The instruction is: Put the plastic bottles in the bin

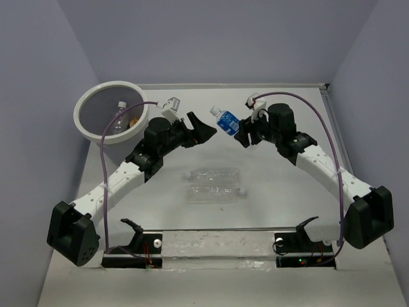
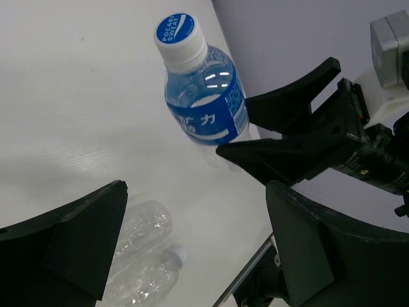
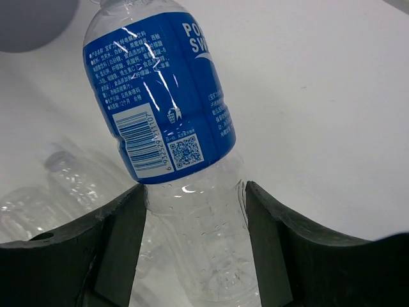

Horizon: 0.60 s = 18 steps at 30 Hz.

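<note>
My right gripper (image 1: 242,133) is shut on the clear lower body of a blue-labelled bottle (image 1: 225,121) and holds it above the table, its white cap tilted toward the left arm. In the right wrist view both fingers (image 3: 121,238) press the bottle (image 3: 167,96). My left gripper (image 1: 206,130) is open and empty, just left of the bottle's cap; in its wrist view the bottle (image 2: 203,96) is ahead, beyond the jaws. Two clear bottles (image 1: 214,173) (image 1: 216,192) lie on the table's middle. The white bin (image 1: 83,121) stands far left, holding a clear bottle (image 1: 119,121) and an orange one (image 1: 134,119).
The two lying clear bottles also show in the left wrist view (image 2: 137,230) and in the right wrist view (image 3: 61,185). Purple walls close the table at back and sides. A rail with two black stands (image 1: 300,233) runs along the near edge.
</note>
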Motion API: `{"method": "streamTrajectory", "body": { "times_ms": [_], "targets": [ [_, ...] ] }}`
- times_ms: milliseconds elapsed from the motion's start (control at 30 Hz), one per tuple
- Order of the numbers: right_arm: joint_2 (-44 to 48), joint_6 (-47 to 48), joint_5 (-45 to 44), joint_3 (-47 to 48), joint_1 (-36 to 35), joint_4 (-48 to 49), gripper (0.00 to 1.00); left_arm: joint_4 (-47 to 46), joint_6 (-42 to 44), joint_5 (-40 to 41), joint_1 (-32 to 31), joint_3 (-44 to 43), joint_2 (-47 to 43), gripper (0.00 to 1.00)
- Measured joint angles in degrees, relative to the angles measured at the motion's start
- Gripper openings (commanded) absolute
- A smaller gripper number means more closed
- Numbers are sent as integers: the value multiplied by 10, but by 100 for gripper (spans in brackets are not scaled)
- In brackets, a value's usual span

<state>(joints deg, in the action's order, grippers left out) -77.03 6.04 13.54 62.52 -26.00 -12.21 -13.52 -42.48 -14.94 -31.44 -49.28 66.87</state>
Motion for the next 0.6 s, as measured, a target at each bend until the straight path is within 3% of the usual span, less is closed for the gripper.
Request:
{"method": "streamTrajectory", "body": {
  "times_ms": [300,333,367,467,500,567,600],
  "targets": [
    [50,-97,106,-86,-17,79,38,-80,-5,34,-46,-6,72,99],
    [51,-104,115,-90,-19,89,38,-86,-5,39,-49,-7,81,95],
    [52,-111,125,-94,-19,98,38,-89,-4,43,-50,-9,86,90],
    [60,-136,150,-113,-27,133,38,-101,-4,52,-55,-19,109,59],
    [61,-142,152,-120,-28,141,38,-104,0,58,-59,-23,112,38],
    [62,-154,154,-129,-29,155,43,-104,2,69,-63,-23,113,19],
    [62,-161,155,-135,-29,166,48,-106,4,71,-64,-23,113,16]
  ]
}}
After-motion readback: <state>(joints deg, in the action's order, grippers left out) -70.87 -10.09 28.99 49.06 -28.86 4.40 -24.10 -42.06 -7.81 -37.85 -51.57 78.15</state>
